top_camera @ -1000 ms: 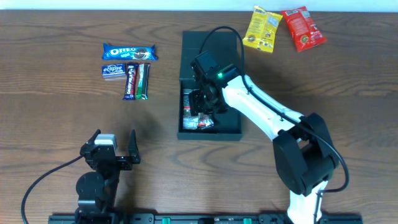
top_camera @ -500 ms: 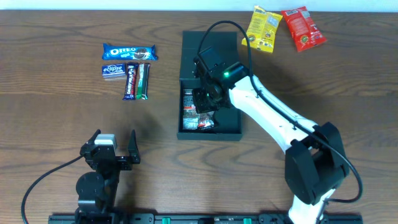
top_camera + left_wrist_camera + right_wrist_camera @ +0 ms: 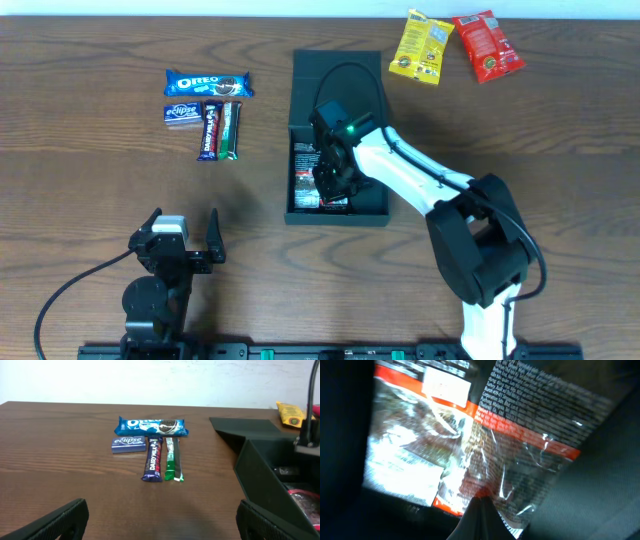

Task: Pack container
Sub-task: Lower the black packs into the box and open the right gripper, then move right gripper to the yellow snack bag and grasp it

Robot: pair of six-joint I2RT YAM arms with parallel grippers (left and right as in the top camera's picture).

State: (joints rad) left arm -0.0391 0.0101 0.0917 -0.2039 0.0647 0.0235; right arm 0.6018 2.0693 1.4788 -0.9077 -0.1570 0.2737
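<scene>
While the container (image 3: 372,210) lies open seen from overhead, the right gripper (image 3: 330,182) reaches down inside it and the left gripper (image 3: 185,238) sits well off its near-left corner. From the left wrist, those jaws stand wide and empty, an Oreo pack (image 3: 151,425) lying left of the container. From the right wrist, the fingers (image 3: 480,520) meet against a red-and-clear packet (image 3: 520,435) inside it; whether they pinch it is unclear.

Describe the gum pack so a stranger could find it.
Left of the container lies an Oreo pack. The gum pack lies by its left end, on the robot's side: a small blue box marked eclipse, shorter than the bar beside it.
</scene>
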